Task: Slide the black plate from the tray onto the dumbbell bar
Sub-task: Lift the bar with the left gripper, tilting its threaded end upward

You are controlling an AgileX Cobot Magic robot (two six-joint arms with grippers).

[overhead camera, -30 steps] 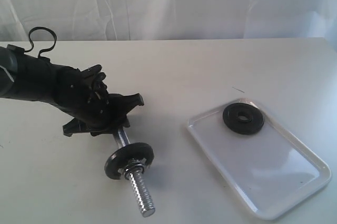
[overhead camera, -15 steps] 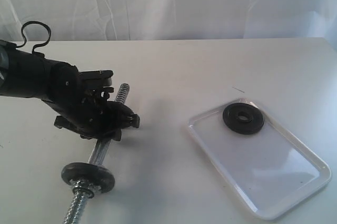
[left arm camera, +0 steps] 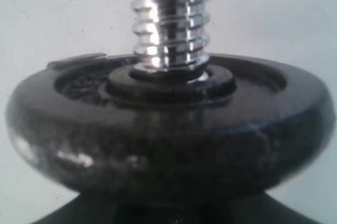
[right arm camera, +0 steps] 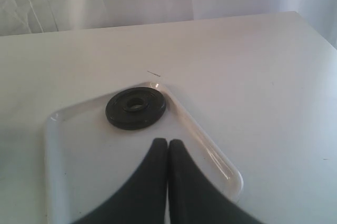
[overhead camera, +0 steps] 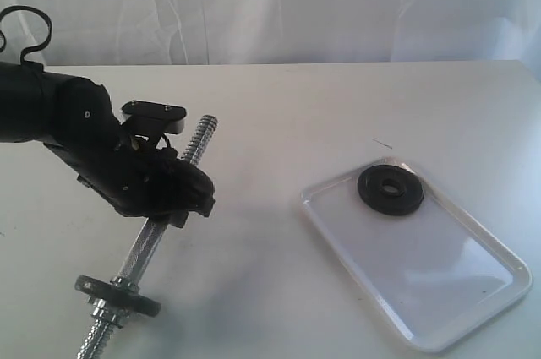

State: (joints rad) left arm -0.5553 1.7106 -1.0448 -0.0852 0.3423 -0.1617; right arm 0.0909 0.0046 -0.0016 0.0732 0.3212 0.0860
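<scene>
The black plate (overhead camera: pixel 390 190) lies flat in the far corner of the white tray (overhead camera: pixel 461 325), on the right of the table. My left gripper (overhead camera: pixel 165 190) is shut on the knurled middle of the dumbbell bar (overhead camera: pixel 193 149) and holds it slanted above the table. One threaded end points up and away. The low end carries a black disc (overhead camera: pixel 117 296) and a silver nut. Another black disc, near the raised end, and the threaded rod (left arm camera: pixel 168 18) fill the left wrist view and hide the jaws. My right gripper (right arm camera: pixel 167 142) is shut and empty, held up facing the tray (right arm camera: pixel 63 113), short of the plate (right arm camera: pixel 136 109).
A white curtain hangs behind the white table (overhead camera: pixel 321 106). A short dark mark (overhead camera: pixel 382 144) lies on the table just beyond the tray. The bar's low end reaches the bottom edge of the exterior view.
The left arm has swung the bar round: the end with the nut went from pointing front right to front left, and the other end has risen into view. Plate and tray have not moved.
</scene>
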